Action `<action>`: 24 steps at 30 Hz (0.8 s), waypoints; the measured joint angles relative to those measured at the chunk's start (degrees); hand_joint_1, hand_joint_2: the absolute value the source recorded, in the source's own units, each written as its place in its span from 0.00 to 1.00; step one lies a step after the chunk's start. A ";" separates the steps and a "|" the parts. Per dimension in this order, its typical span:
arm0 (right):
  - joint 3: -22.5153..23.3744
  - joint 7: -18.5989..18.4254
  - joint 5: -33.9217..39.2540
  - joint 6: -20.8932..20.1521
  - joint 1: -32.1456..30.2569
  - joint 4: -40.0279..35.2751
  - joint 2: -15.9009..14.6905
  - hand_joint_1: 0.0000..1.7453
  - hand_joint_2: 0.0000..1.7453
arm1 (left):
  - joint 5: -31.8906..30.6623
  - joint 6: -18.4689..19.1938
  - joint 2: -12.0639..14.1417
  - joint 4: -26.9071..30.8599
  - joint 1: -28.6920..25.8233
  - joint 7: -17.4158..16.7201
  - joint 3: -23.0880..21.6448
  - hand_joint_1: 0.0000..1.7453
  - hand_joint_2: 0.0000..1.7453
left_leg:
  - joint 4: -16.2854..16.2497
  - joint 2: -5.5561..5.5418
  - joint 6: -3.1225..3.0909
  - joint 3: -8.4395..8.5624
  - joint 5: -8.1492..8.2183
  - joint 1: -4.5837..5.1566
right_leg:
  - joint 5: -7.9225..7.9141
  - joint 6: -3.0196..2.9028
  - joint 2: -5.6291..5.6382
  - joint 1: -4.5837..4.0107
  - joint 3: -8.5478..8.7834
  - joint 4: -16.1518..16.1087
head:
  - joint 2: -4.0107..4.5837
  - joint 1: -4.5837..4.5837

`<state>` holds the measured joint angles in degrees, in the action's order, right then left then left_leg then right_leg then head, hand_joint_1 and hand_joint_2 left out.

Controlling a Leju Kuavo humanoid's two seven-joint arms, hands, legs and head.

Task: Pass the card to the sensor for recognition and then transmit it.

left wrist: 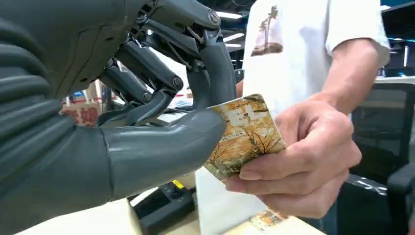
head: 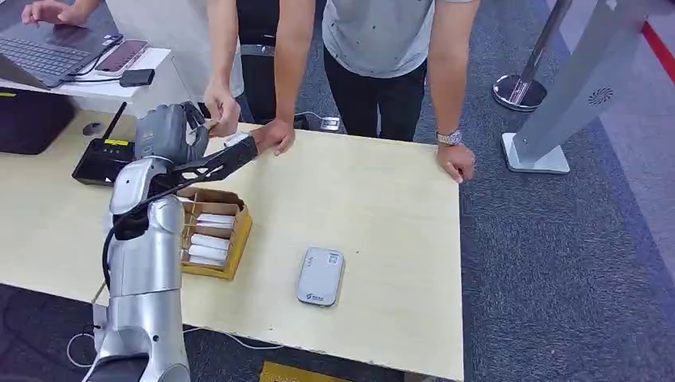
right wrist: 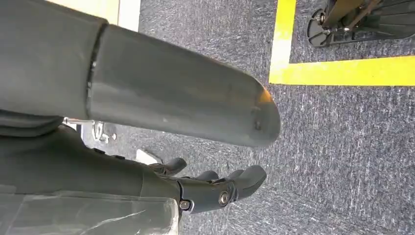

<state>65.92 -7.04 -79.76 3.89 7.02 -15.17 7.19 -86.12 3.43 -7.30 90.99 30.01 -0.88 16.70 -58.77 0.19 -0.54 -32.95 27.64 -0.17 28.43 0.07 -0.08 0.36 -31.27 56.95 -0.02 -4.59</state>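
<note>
1. At upper left of the head view, the left hand (head: 169, 131) pinches the card (left wrist: 244, 134) between thumb and fingers (left wrist: 218, 68).
2. A person's hand (left wrist: 298, 156) grips the card's other end.
3. The right hand (right wrist: 161, 142) hangs over carpet, fingers apart, holding nothing.

Card (left wrist: 244, 134) partly hidden behind left hand's (left wrist: 147, 142) thumb and person's fingers (left wrist: 298, 171).

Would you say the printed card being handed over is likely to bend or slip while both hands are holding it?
The card looks thin yet flat and unbent between the left hand and the person's hand, so probably fairly stiff and light. Its printed face looks glossy, so it may slide under the smooth thumb.
</note>
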 joint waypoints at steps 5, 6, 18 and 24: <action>0.02 -0.18 -0.02 0.02 0.00 0.00 0.00 0.00 0.00 | 3.60 -1.40 -1.47 0.37 -0.05 0.76 -0.26 0.00 0.00 | 0.00 -0.01 0.00 -0.01 0.00 0.00 | 0.00 0.00 -0.02 0.00 0.02 0.00 | 0.00 0.02; 0.07 -0.20 -0.02 0.00 0.00 0.00 0.00 0.00 0.00 | 4.66 -1.38 -1.85 0.88 -0.12 0.96 -0.35 0.00 0.00 | 0.00 -0.02 0.00 -0.02 0.00 0.00 | 0.00 0.00 -0.02 0.00 0.02 0.00 | 0.02 0.02; 0.57 -0.68 -0.02 0.04 -0.02 0.00 0.00 0.00 0.00 | 11.83 -1.53 -4.63 7.04 -3.03 2.19 -1.47 0.00 0.00 | 0.00 -0.01 0.00 -0.01 0.00 0.00 | 0.00 0.00 -0.01 0.00 0.01 0.00 | 0.00 0.00; 0.96 -0.83 -0.04 0.18 -0.05 0.00 0.00 0.00 0.00 | 13.38 -2.08 -5.55 9.20 -5.11 2.60 -1.84 0.00 0.00 | 0.00 -0.01 0.00 -0.01 0.00 0.00 | 0.00 0.00 -0.02 0.00 0.01 0.00 | 0.00 0.02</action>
<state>66.88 -7.87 -79.80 4.07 6.97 -15.17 7.19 -72.74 1.36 -12.85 100.19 24.90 1.73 14.86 -58.77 0.18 -0.54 -32.96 27.64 -0.17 28.44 0.07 -0.10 0.36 -31.26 56.95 -0.02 -4.57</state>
